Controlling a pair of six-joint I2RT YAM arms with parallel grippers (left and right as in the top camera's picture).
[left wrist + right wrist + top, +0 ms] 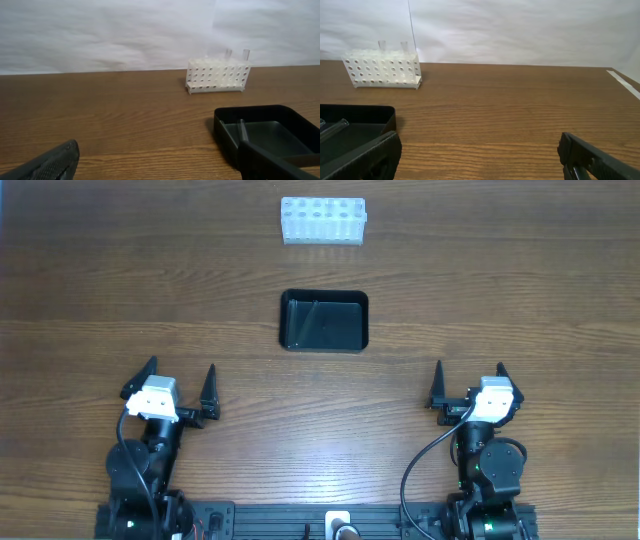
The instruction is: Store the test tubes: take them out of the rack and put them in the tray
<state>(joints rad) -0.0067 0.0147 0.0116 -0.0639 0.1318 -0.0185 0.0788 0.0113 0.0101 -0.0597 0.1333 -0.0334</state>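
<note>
White rack stands at far side of table, w/ two test tubes upright at one end. Black tray lies near it, betw. rack and arm bases. One tube lies inside, poss. more, hard to tell. Left gripper and right gripper sit by their bases, well apart from tray, fingers spread wide, nothing held.

Black jointed arms, white wrist housings, black-fingered left gripper and right gripper, thin looping black cables.
</note>
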